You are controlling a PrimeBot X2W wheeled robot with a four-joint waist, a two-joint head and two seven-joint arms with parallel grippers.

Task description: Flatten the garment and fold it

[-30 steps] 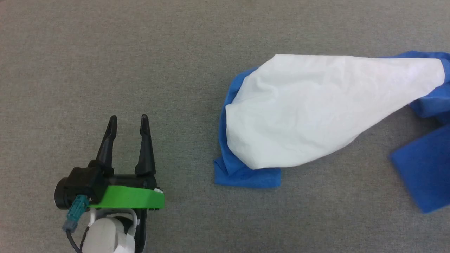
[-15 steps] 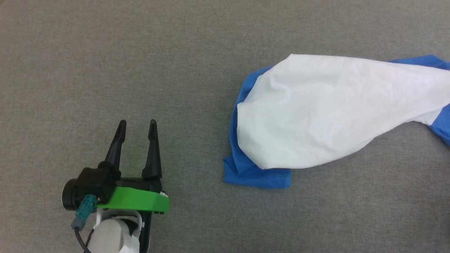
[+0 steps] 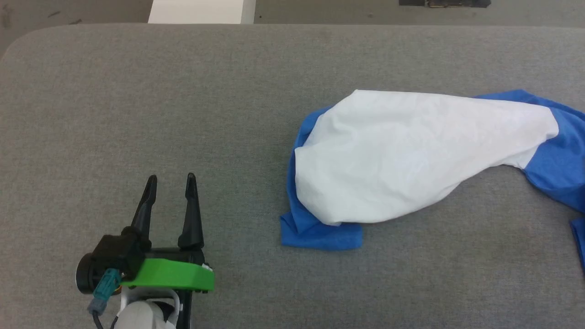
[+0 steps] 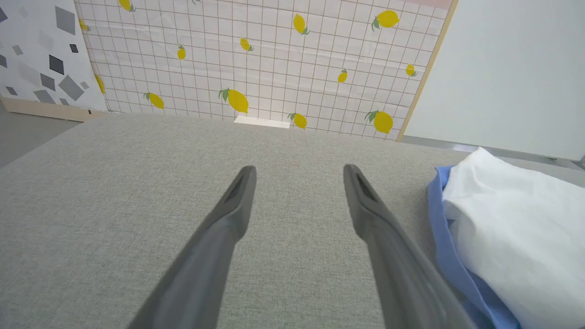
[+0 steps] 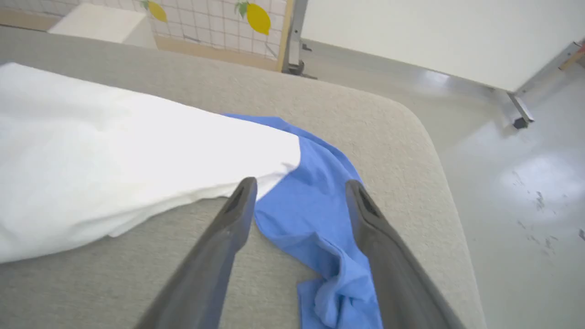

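A grey fabric-covered table [image 3: 137,91] is the work surface, with a lemon-print panel [image 4: 274,55] behind its far edge. The garment [image 3: 402,155] lies in a humped heap, its white body bunched over blue cloth. It sits off to the right of the left gripper [image 3: 171,177] and well apart from its fingers, which stand wide over bare table and hold nothing. In the right wrist view the right gripper [image 5: 300,183] also has its fingers spread. A rumpled blue sleeve [image 5: 320,219] lies slack on the table between and beneath them, pinched by neither. The flattening step looks to be in hand, with no fold begun. Next, each gripper likely needs to pinch a separate edge of the heap and draw the cloth apart to spread it flat.
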